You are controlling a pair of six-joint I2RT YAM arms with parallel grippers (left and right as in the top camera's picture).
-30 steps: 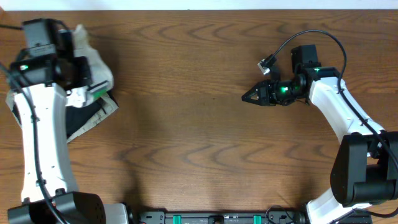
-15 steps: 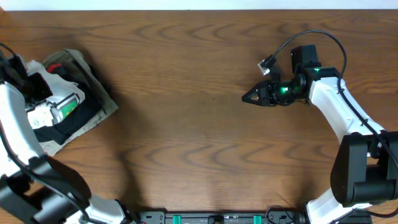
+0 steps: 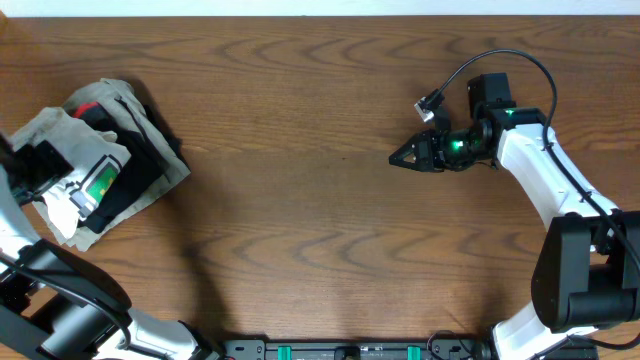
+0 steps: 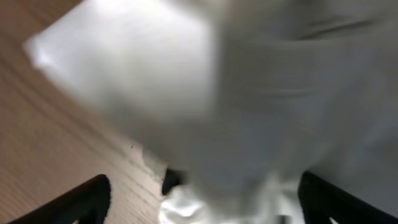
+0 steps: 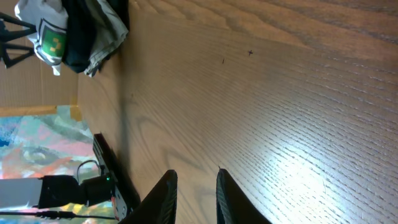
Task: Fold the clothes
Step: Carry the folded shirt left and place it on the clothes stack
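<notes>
The white T-shirt lies crumpled on the front left of a pile of garments, its green print facing up. My left gripper sits at the table's left edge, right at the shirt. In the left wrist view blurred white T-shirt fabric fills the frame, and the left gripper is open, fingers far apart with loose fabric lying between them. My right gripper hovers over bare wood at the right, pointing left. In its own view the right gripper shows a narrow gap and holds nothing; the T-shirt is far off.
Under the shirt lies a pile of black, khaki and red garments. The table's far edge runs along the top. A wrist camera with its cable is mounted on the right arm.
My left arm swung from over the pile out to the table's left edge and its jaws went from shut to wide open. The white shirt now lies on the pile. The right arm stayed still.
</notes>
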